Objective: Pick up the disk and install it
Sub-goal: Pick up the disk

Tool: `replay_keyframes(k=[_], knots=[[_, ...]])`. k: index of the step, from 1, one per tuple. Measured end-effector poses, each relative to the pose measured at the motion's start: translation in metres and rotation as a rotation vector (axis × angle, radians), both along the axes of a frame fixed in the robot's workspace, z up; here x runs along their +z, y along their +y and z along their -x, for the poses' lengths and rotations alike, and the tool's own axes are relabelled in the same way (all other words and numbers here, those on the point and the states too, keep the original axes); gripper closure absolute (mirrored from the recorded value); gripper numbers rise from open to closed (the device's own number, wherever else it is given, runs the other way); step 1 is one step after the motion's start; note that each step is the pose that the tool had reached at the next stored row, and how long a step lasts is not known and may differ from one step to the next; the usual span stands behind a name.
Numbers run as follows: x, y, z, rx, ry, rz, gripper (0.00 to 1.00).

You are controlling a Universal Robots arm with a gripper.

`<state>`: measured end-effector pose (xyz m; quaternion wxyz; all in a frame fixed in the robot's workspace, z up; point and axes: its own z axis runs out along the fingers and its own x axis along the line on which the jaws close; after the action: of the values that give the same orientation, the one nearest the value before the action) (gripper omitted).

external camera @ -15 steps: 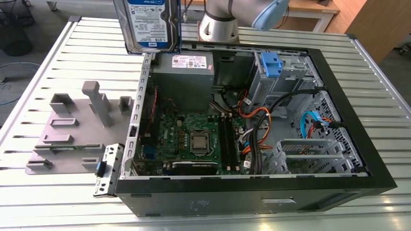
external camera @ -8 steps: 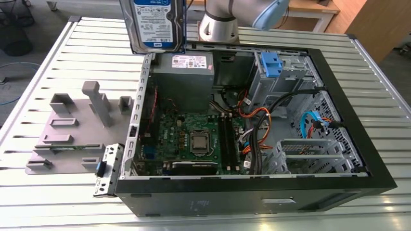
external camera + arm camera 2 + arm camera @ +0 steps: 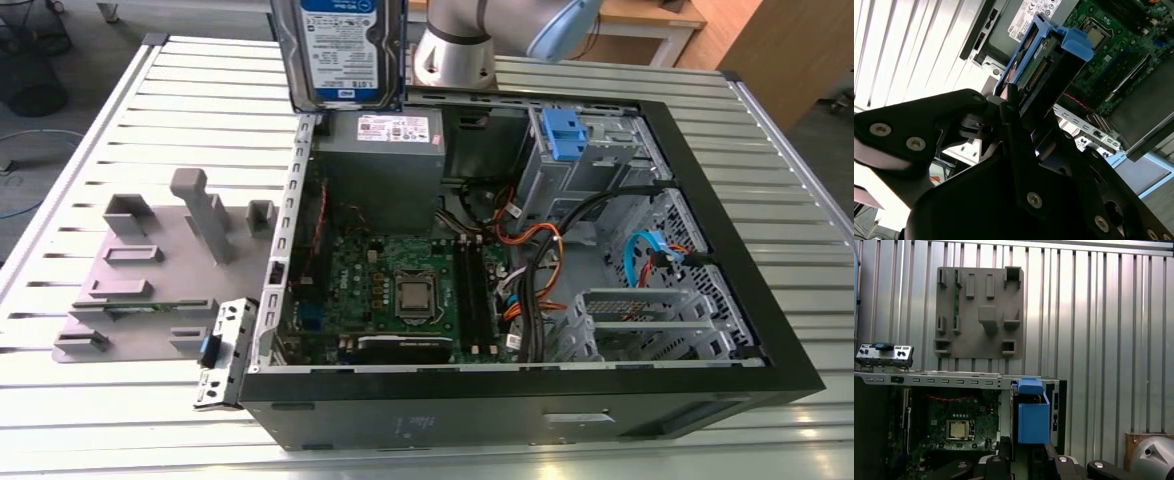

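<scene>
The disk (image 3: 342,50), a silver drive with a white-and-blue label and a blue carrier frame, hangs upright in the air above the far edge of the open computer case (image 3: 747,300), over the grey power supply. In the second wrist view my gripper (image 3: 1029,120) is shut on the disk (image 3: 1046,60), its black fingers (image 3: 1008,107) clamping the drive's flat sides. The first wrist view looks down past the disk's blue frame (image 3: 1033,415) at the case wall and motherboard below, with my gripper (image 3: 1024,460) just behind the frame.
Inside the case lie a green motherboard (image 3: 400,290), a grey power supply with a white sticker (image 3: 387,150), a drive cage with a blue bracket (image 3: 563,135) and bundled cables (image 3: 534,260). A grey fixture plate (image 3: 147,270) lies on the slatted table (image 3: 80,150). A small metal panel (image 3: 220,350) leans by the case.
</scene>
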<state>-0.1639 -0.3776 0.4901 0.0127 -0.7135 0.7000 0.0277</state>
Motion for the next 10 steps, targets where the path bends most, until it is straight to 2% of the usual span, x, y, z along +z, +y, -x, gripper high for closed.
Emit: replay_keyframes(k=[10], knots=[[-0.0003,0.0004,-0.0237,0.0,0.0,0.0001,0.65]])
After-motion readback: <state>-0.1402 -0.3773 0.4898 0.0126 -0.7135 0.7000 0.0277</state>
